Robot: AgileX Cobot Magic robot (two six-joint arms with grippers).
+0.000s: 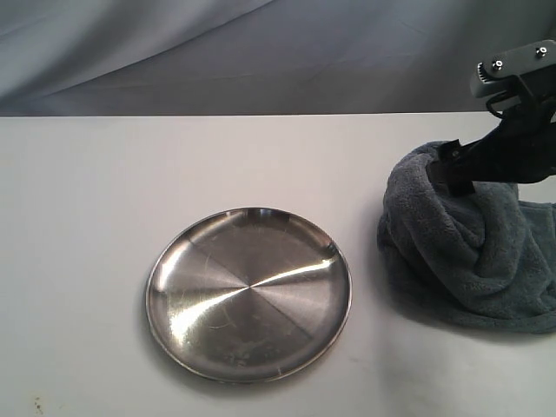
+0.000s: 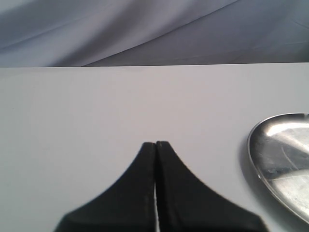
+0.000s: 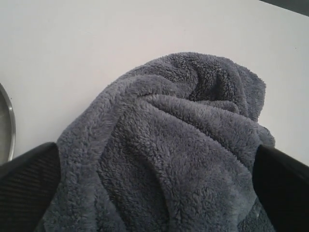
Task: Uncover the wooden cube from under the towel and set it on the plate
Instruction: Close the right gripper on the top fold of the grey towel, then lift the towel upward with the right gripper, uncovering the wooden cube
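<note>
My right gripper [image 3: 155,193] gapes wide astride the towel [image 1: 452,252], three o'clock from the plate [image 1: 149,291]. Soft, limp, light, I judge: pinch a top fold. Left gripper [image 2: 155,145] sits closed.

White table [image 1: 87,261]; wrinkled grey-blue backdrop cloth [image 1: 217,52] behind.

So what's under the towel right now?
Nothing shows: the towel is a bunched mound on the table, covering whatever it hides. No wooden cube is visible in any view.

towel [image 1: 452,261] cropped at exterior view's edge, plate [image 2: 280,159] cropped in left wrist view
</note>
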